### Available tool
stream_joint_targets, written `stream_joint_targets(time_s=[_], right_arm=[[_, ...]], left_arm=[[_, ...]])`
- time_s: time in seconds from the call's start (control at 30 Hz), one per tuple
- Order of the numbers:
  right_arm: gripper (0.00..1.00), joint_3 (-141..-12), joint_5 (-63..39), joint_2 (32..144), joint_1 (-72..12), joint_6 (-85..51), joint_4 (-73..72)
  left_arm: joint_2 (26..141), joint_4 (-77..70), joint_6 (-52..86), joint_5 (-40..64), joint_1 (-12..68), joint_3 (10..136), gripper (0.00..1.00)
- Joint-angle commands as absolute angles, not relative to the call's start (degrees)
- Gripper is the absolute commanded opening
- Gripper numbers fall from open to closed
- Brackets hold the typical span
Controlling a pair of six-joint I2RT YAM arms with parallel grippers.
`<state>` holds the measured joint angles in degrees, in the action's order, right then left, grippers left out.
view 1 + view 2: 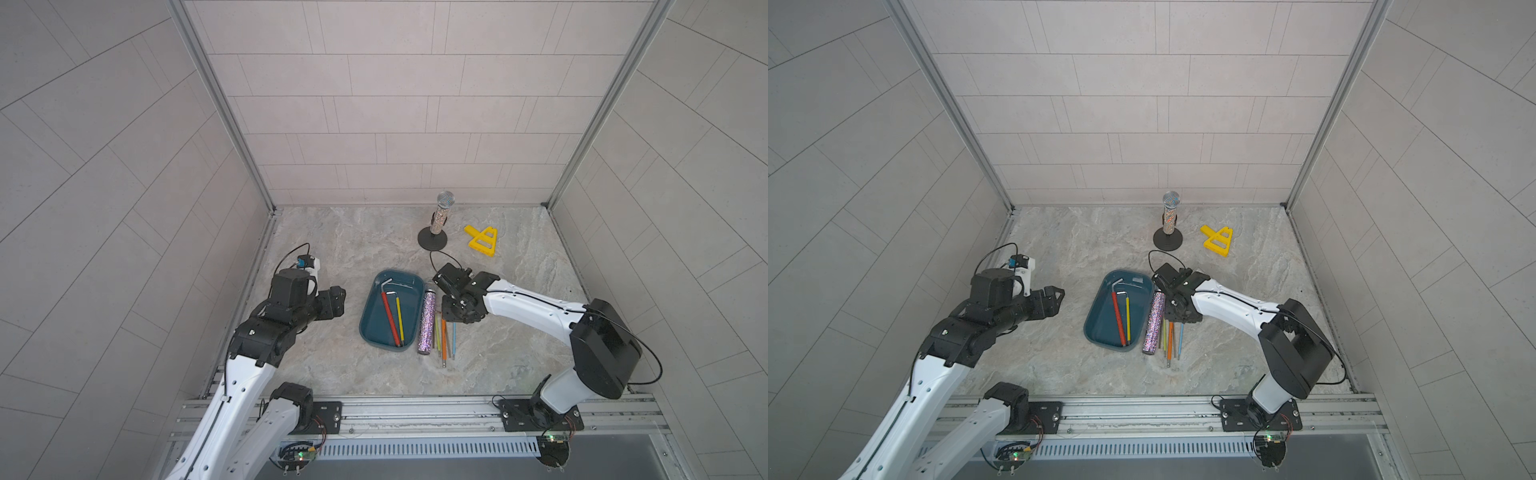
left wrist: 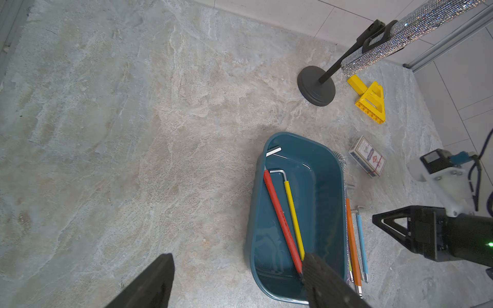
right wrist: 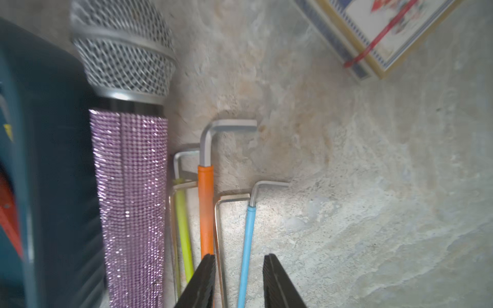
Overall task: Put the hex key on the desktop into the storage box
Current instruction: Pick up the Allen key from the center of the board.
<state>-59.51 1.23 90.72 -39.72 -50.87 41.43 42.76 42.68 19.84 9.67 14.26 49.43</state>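
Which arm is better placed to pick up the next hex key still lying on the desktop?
Right. The right gripper hangs open directly over the blue hex key and its neighbours beside the pink microphone. The left gripper sits across the storage box, away from them.

A robotics test cell, not a home: pale tiled panels (image 1: 374, 104) in aluminium framing (image 1: 224, 108) box in a marble-patterned bench (image 1: 332, 249) on three sides. Two white-and-black arms bolt to a metal rail (image 1: 415, 409) along the near edge, with bare circuit boards (image 1: 301, 455) and loose wiring showing beneath.
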Motion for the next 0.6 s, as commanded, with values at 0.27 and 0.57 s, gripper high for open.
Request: stream_joint_targets(time_s=[0.27, 0.57], right_arm=[[0.26, -57.0, -1.4, 96.1, -38.3, -52.5, 39.0], [0.23, -56.3, -2.1, 98.6, -37.7, -53.3, 38.8]], left_arm=[[42.2, 41.9, 19.2, 9.7, 14.0, 48.8, 0.83], [42.1, 41.9, 19.2, 9.6, 14.0, 48.8, 0.83]])
